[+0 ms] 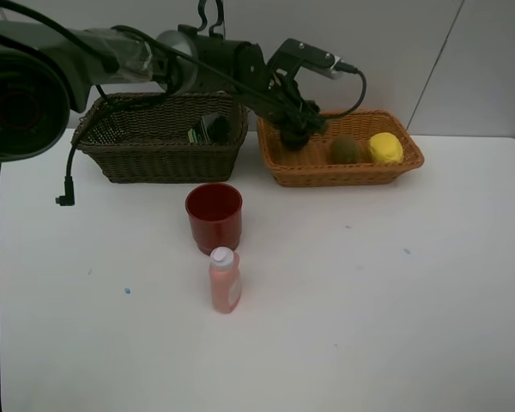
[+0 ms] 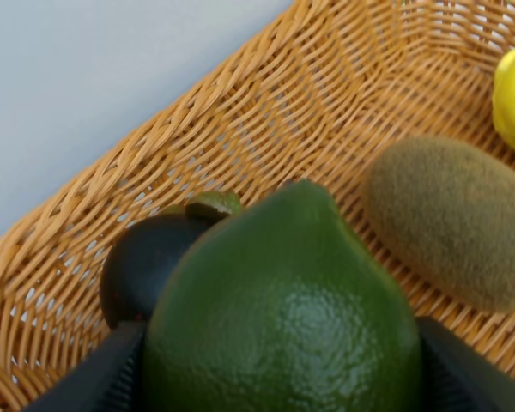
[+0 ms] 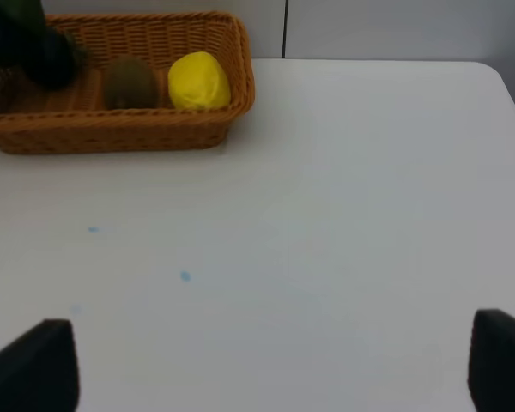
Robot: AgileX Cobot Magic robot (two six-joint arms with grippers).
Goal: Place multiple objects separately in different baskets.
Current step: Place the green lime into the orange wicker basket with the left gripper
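- left gripper (image 1: 297, 136) reaches across the middle and down into the light tan basket (image 1: 352, 176), clamped on the green lime (image 2: 283, 318) with a finger pressed to each side
- lime hangs low in the basket at the end nearest the dark olive basket (image 1: 137, 159), just beside the dark round fruit (image 2: 146, 266); cannot tell if it touches the weave yet
- already in the tan basket: kiwi (image 1: 345, 148), lemon (image 1: 384, 148), dark round fruit
- dark olive basket holds a dark item (image 1: 210, 129) with a bit of green, too small to name
- left to do, judging by the layout: release the lime, then the red cup (image 1: 214, 216), upright, and the pink bottle (image 1: 225, 281), standing upright just in front of the cup, both out on the table (image 1: 395, 309) in front of the baskets
- right gripper (image 3: 266, 365) has fingers wide apart with nothing between them, over bare table well apart from all the items
- room: lime's end of the basket is crowded, with the dark fruit close on one side, kiwi near on the other and the rim wall close; straight up looks the cleanest exit
- baskets sit side by side, nearly touching, at the far table edge; cup stands in front of the gap; the right side of the table is wide open
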